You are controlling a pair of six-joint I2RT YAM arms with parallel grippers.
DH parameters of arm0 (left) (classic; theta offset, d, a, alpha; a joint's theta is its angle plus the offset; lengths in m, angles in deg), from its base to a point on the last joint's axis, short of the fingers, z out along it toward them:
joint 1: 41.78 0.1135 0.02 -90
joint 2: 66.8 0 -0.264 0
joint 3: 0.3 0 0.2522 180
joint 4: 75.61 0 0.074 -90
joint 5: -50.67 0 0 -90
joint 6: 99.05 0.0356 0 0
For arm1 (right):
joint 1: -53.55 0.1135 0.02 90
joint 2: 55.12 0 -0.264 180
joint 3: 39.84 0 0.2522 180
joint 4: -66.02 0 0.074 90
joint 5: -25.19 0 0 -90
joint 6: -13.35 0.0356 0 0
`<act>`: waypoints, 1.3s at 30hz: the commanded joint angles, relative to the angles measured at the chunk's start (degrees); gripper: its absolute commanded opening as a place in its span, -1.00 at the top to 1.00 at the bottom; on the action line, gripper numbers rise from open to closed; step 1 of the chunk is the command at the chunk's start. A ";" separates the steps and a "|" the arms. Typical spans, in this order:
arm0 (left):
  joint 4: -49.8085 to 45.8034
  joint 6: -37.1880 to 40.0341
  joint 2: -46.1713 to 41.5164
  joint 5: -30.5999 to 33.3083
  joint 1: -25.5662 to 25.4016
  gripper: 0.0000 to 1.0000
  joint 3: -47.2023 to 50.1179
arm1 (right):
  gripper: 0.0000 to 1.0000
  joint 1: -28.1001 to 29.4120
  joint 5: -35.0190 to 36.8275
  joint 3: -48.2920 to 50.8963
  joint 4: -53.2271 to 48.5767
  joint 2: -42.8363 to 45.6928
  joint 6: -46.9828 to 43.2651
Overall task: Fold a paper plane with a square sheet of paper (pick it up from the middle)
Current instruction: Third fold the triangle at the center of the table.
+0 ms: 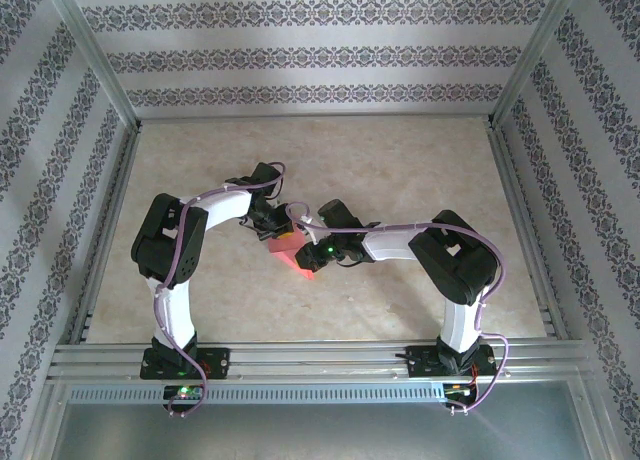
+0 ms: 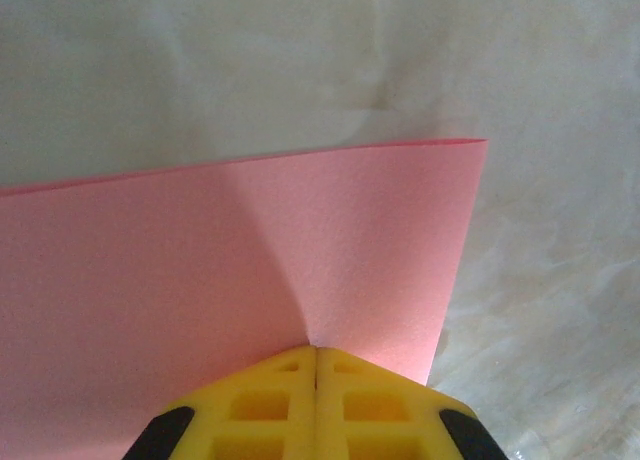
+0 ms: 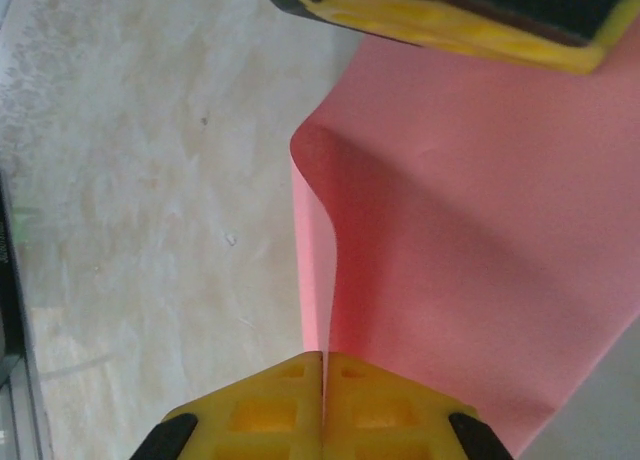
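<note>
Evidently left fingers (image 2: 265,410) and right fingers (image 3: 265,415) pinch one sheet (image 2: 200,260) (possibly creased).

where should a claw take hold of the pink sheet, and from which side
Probably at an edge, coming in edge-on along its plane: the pink sheet is thin and bowed, so a rim slips into a closing claw. The right claw is shut on an edge that way.

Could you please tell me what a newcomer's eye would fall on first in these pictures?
The thin salmon-pink sheet of paper stands out, held at the middle of the pale marbled table. The left pincer and the right pincer, both yellow-fingered, are each shut on it, and it bows between them.
</note>
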 commanded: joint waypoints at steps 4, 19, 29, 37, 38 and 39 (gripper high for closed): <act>-3.52 2.36 2.34 1.49 -1.28 0.93 -0.94 | 0.88 -0.34 4.44 -2.04 -2.76 -0.17 -0.31; -4.03 3.40 3.09 1.08 -1.58 0.96 -1.66 | 0.89 -0.16 6.57 -4.40 -6.75 -1.14 -2.23; -3.64 3.20 3.17 0.85 -1.66 0.97 -1.58 | 0.90 -0.07 6.75 -5.05 -7.37 -2.05 -1.98; -3.42 3.08 3.09 0.37 -1.67 0.96 -1.60 | 0.89 -0.08 6.70 -5.32 -7.99 -2.88 -2.12; -3.33 3.03 2.88 0.23 -1.66 0.95 -1.67 | 0.90 -0.07 6.88 -5.41 -8.14 -3.06 -2.08; -3.45 3.02 2.63 0.21 -1.66 0.95 -1.74 | 0.90 -0.07 6.97 -5.37 -8.31 -3.16 -2.07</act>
